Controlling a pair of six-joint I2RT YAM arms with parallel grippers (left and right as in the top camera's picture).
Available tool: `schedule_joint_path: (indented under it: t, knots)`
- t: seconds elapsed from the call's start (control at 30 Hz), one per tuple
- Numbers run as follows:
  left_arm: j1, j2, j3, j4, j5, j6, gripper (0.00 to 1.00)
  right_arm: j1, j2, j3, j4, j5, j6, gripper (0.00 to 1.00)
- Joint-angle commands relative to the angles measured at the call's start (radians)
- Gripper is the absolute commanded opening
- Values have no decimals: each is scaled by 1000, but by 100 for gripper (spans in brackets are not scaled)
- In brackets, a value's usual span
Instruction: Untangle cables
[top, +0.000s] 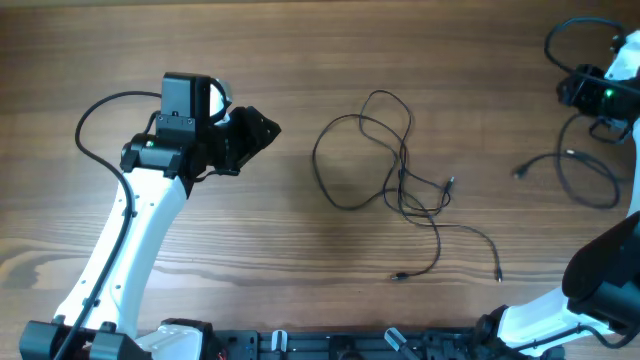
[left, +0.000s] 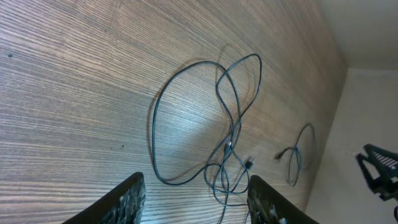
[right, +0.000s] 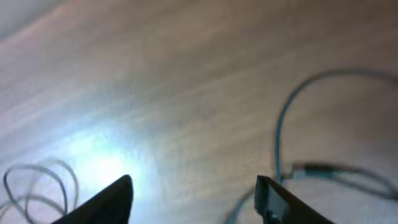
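The cables (top: 400, 170) lie as a loose tangle of thin black wires mid-table, with plug ends at the front. In the left wrist view the tangle (left: 227, 134) lies ahead of my left gripper (left: 196, 202), which is open and empty, well left of it in the overhead view (top: 266, 130). One separate thin cable (top: 585, 175) lies in a loop at the far right, also visible from the left wrist (left: 297, 155). My right gripper (right: 193, 199) hovers open above the wood, with that cable (right: 278, 134) by its right finger and nothing between the jaws. From overhead it sits at the back right (top: 580, 90).
Thicker black arm cables (top: 100, 115) curl beside the left arm and at the back right corner (top: 560, 35). The right arm's base (top: 600, 280) fills the front right. A black rail (top: 330, 345) runs along the front edge.
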Motion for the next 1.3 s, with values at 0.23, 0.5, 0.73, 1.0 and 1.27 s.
schedule_joint_path:
  t: [0.23, 0.5, 0.73, 1.0, 1.27]
  knots:
    - [2, 5, 5, 0, -26, 24, 56, 16, 17, 6, -224, -267, -76, 70]
    - [2, 5, 5, -196, -357, 75, 56, 200, 17, -14, -366, -251, -207, 74]
    - [2, 5, 5, -247, -425, 75, 56, 496, 17, -175, -200, -104, -186, 72]
    - [2, 5, 5, -250, -425, 75, 56, 782, 17, -370, -87, -60, -54, 70]
    - [2, 5, 5, -251, -425, 75, 56, 933, 17, -433, 74, -44, 16, 72]
